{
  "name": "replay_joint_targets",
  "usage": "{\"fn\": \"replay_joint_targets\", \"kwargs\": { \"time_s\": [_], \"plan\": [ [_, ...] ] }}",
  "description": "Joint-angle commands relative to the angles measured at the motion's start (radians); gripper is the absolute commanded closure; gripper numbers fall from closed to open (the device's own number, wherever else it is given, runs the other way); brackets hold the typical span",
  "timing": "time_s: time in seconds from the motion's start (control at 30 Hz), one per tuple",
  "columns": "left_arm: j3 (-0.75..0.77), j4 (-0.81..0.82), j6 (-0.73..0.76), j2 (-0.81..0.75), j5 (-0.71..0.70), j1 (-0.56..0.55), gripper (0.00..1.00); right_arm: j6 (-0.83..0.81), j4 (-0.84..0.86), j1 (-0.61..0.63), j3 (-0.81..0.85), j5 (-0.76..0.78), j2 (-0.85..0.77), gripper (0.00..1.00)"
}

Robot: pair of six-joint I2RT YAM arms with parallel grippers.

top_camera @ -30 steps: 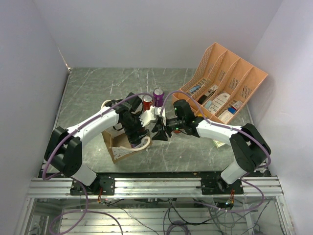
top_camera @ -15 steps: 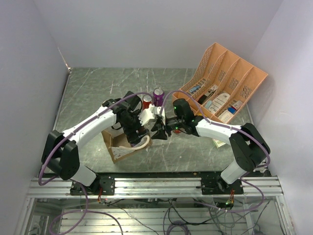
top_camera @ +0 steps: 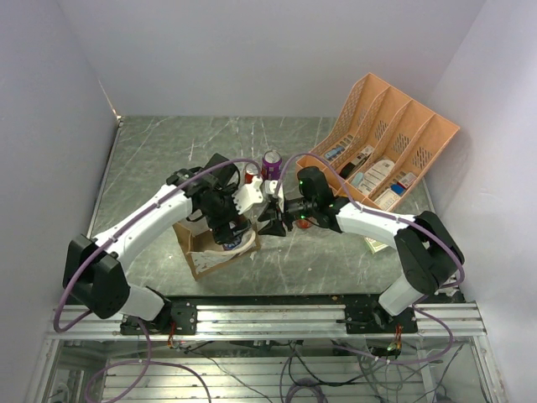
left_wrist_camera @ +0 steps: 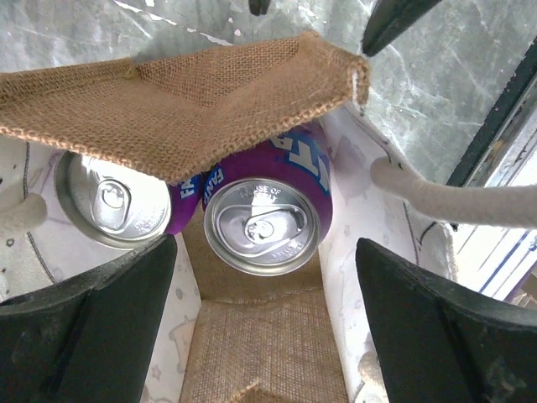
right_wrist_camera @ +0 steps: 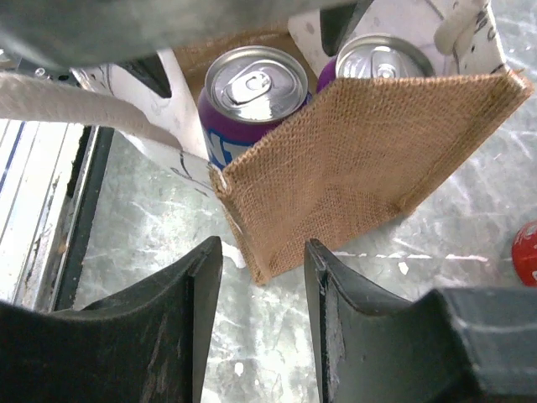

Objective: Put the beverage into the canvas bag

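The canvas bag [top_camera: 200,253] stands open near the table's front, with a burlap end panel [right_wrist_camera: 361,159] and a cream rope handle [left_wrist_camera: 453,197]. Two purple beverage cans [left_wrist_camera: 262,227] [left_wrist_camera: 113,201] stand upright inside it, tops up. My left gripper [left_wrist_camera: 264,245] hovers over the bag's mouth, open wide, with nothing between its fingers. My right gripper [right_wrist_camera: 262,245] sits low at the bag's right end, jaws apart, the burlap corner just ahead of the tips and untouched. In the top view, the left gripper [top_camera: 233,231] and the right gripper [top_camera: 270,217] nearly meet.
A purple can [top_camera: 271,162] and a red can [top_camera: 252,173] stand on the table just beyond the grippers. The red can [right_wrist_camera: 529,252] also shows at the right wrist view's edge. An orange file organizer [top_camera: 386,138] with papers fills the back right. White walls enclose the table.
My left gripper has opened wider above the bag, and the left arm's elbow has swung outward toward the left wall. The right arm has hardly moved.
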Motion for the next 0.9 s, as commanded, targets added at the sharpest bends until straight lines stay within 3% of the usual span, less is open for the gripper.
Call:
{"fn": "replay_joint_targets", "kwargs": {
  "time_s": [0.0, 0.47, 0.87],
  "plan": [
    [0.058, 0.049, 0.003, -0.063, 0.02, -0.005, 0.01, -0.013, -0.044, 0.004, 0.005, 0.019, 0.006, 0.56],
    [0.078, 0.038, -0.023, -0.163, -0.011, -0.004, 0.03, -0.016, -0.051, 0.002, 0.009, 0.026, -0.011, 0.57],
    [0.027, 0.091, -0.066, -0.308, -0.141, 0.004, 0.03, 0.064, -0.016, -0.067, 0.017, -0.015, -0.126, 0.53]
  ]
}}
